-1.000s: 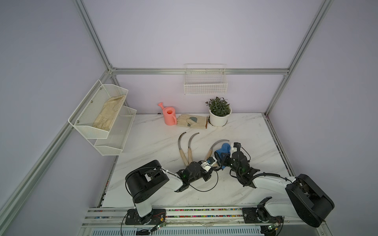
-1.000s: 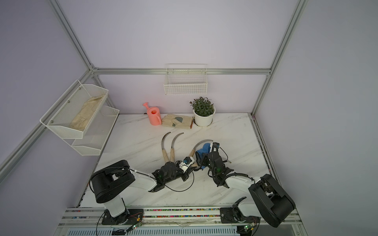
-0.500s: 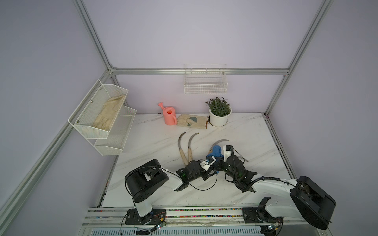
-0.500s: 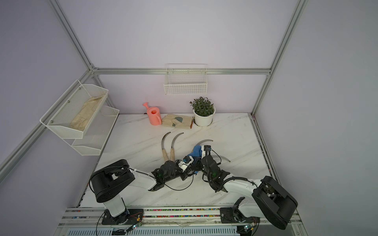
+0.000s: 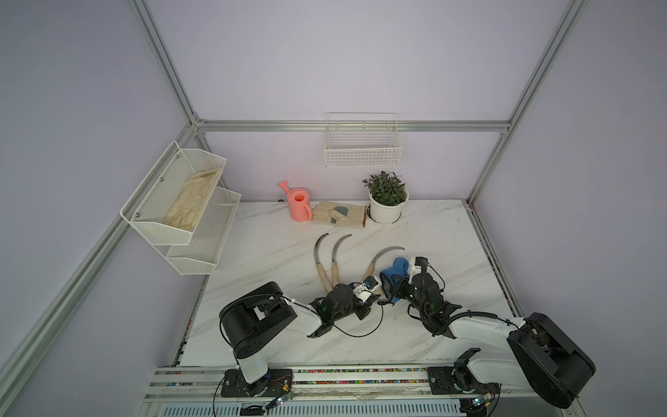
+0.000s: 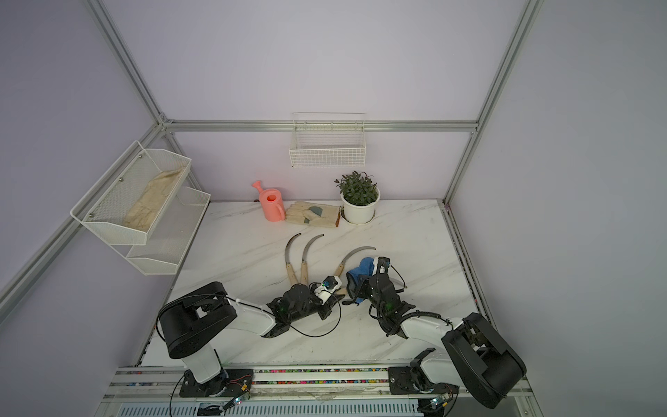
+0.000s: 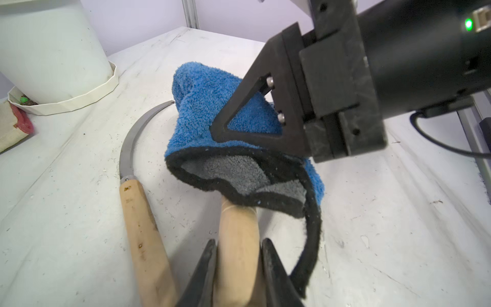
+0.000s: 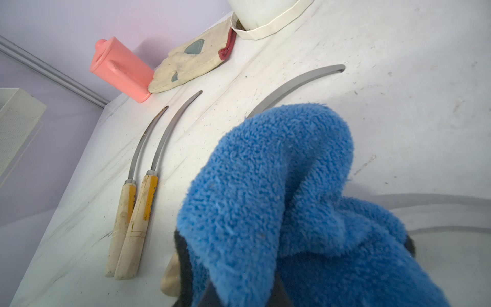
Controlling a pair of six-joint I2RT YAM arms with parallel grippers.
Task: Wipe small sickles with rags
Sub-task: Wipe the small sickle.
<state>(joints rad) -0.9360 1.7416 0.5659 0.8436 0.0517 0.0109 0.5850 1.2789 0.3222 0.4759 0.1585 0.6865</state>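
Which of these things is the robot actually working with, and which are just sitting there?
In use:
sickle gripped by the left hand
blue cloth gripped by the right hand
three more sickles on the table

Lying about:
pink watering can
potted plant
beige gloves on the table
beige glove in the wall rack
wire basket

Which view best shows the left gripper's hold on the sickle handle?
Left wrist view: the left gripper is shut on the sickle handle, close up. In both top views the grip is tiny and partly hidden. In the right wrist view the rag blocks it.
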